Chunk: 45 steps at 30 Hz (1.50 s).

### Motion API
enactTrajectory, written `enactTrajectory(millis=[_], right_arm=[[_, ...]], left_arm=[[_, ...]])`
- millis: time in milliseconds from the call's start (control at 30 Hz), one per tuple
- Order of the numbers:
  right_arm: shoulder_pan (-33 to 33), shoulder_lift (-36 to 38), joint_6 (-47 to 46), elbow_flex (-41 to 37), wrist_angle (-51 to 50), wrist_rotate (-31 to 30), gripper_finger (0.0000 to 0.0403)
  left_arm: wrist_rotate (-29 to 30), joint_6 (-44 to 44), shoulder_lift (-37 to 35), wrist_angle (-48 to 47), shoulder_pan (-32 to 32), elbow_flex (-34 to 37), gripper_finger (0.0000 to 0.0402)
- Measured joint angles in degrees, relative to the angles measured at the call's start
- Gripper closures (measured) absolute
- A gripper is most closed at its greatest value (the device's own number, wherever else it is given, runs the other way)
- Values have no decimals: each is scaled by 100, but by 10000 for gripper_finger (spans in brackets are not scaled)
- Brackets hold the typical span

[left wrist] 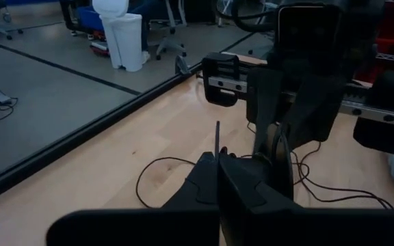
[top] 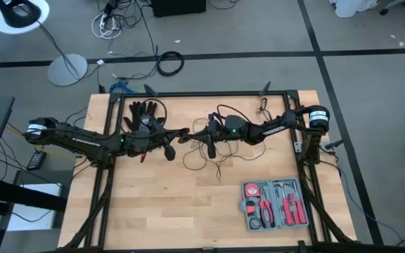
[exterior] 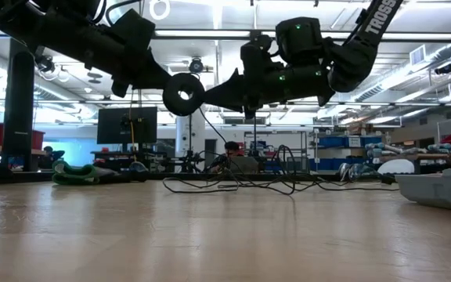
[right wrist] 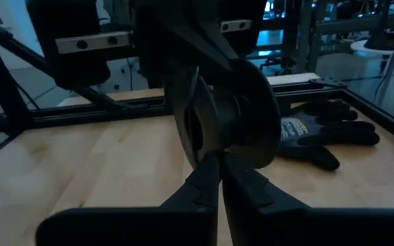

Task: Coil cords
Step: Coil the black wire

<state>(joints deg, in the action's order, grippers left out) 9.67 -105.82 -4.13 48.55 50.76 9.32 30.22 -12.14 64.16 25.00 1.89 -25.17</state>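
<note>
Both my grippers meet in the air over the middle of the table, nose to nose. My left gripper (left wrist: 217,179) has its fingers pressed together on the edge of the round black disc (exterior: 183,93); in the low view that disc hangs at my left fingertips, lifted well clear of the wood. My right gripper (right wrist: 215,167) sits just beyond the disc with its fingers drawn together. It seems to pinch the wire next to the disc, but I cannot be sure that it has anything between its pads.

As for progress, I judge the coiling barely begun. Only the disc end is up. Below and beyond my right gripper the rest of the wire lies on the table (top: 153,211) in loose, sprawling loops, with one strand rising from the heap to the disc. No neat coil shows anywhere. Still to do: gather those loops into tidy turns and set the bundle down.

A black glove (top: 145,112) lies flat behind my left gripper, apart from the wire.

The one container is a grey tool tray (top: 253,223), well away from my right gripper towards the near table edge. It holds red-handled pliers (top: 266,210) and other red-handled tools too small to name. No wire is in it.
</note>
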Motion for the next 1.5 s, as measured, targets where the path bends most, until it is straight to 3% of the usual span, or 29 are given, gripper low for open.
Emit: enactTrajectory(millis=[800,1300,1500], right_arm=[[97,31,296,-2,322,9,402],[133,59,397,20,444,-52,402],[200,61,398,31,242,-68,382]], left_arm=[[-84,-205,-9,-405,-3,-2,401],[-433,-621,7,-805,2,0,401],[-213,-601,11,-785,9,0,401]])
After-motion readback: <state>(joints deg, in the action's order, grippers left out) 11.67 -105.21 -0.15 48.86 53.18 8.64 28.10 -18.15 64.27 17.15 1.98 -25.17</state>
